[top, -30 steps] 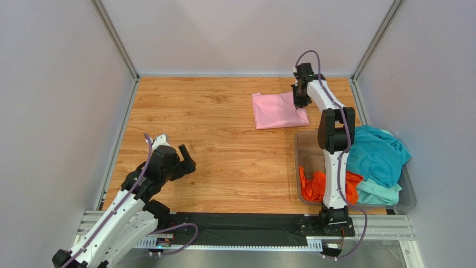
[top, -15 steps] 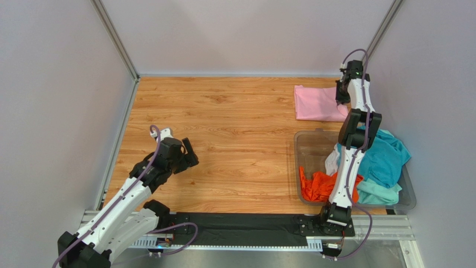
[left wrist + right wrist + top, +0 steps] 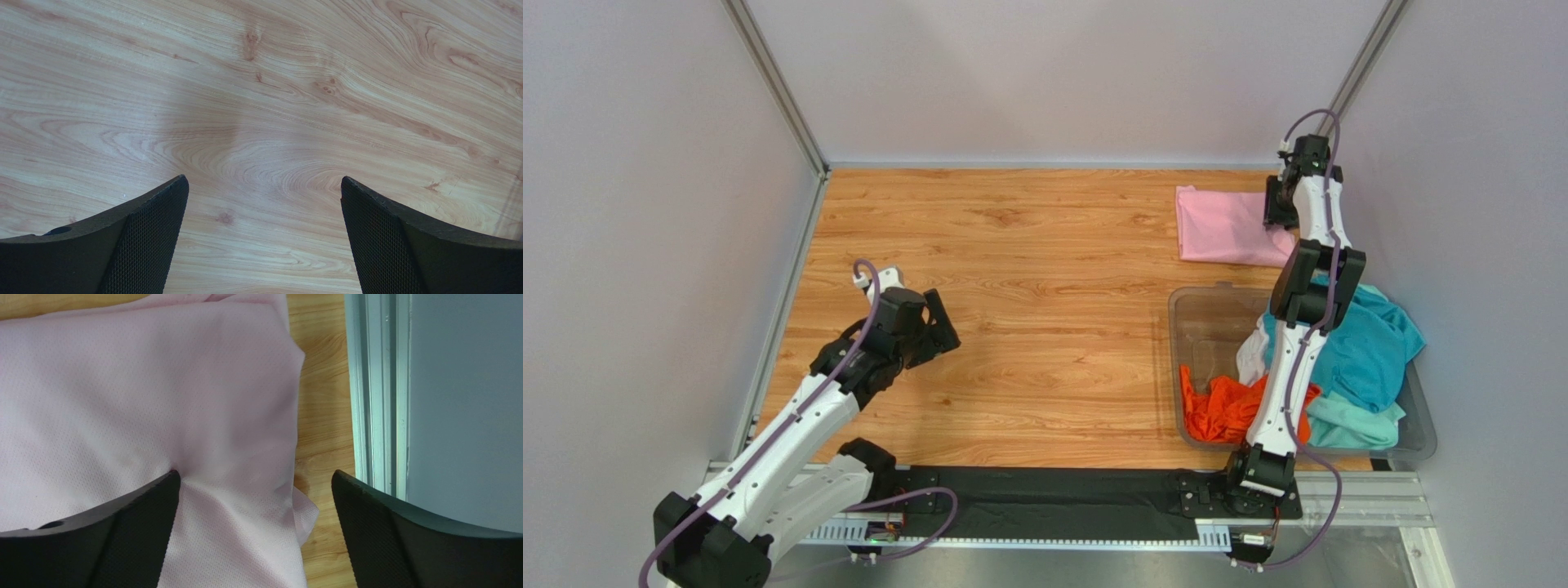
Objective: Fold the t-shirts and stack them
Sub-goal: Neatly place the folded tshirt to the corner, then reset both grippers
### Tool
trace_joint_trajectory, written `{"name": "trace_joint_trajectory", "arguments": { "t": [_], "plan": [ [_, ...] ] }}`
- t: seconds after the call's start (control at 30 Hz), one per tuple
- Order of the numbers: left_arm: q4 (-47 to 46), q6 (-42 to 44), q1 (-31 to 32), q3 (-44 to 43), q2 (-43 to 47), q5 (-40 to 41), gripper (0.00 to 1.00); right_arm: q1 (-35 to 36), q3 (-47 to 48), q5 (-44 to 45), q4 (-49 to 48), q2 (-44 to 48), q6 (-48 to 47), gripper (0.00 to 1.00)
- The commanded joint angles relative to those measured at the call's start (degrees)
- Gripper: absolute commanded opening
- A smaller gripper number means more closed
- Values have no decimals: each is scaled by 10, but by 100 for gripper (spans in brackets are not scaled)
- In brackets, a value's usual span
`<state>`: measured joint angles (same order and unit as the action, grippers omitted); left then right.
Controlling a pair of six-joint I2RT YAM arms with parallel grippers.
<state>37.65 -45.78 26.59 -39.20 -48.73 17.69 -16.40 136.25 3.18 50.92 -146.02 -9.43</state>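
The right claw is spread wide, directly above the folded pink t-shirt lying on the surface. Setting this shirt down looks finished. The left claw, equally wide, hovers over bare wood. The next move likely calls for lifting clear, then reaching back toward the bin for the orange t-shirt.

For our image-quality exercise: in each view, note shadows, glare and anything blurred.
Top external: even light, no glare, nothing blurred. Left wrist: table grain sharp, a soft grey shadow patch ahead of the left gripper. Right wrist: pink t-shirt weave crisp, faint crease shadows by the right gripper.
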Motion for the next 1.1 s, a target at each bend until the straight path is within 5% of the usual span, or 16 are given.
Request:
{"name": "trace_joint_trajectory", "arguments": {
  "t": [0.0,0.43,0.83,1.07],
  "plan": [
    [-2,16,-2,-24,7,5,100,1,28,40,-35,19,-7,100],
    [28,49,-3,-104,36,46,100,63,-102,79,-60,286,19,100],
    [59,67,-3,-105,82,-9,100,283,-561,172,-91,705,201,100],
    [74,36,-4,-62,159,20,100,297,-779,96,-86,953,280,100]
  ]
}}
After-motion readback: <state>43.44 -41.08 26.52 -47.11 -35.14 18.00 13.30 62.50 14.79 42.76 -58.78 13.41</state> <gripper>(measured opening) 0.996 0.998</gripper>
